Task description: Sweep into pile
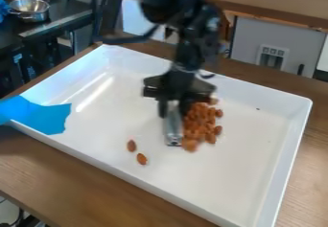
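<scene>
Black hand clamped on narrow silver-grey metallic tool; gathering step, prob. Brown oval almond pile beside hand. Next: bring in 2 loose almonds camera-side of hand.

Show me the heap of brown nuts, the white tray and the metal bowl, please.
Heap of brown nuts (202,123): camera view, middle of the heap.
White tray (240,173): camera view, bare floor.
Metal bowl (30,16): camera view, outer side.
</scene>
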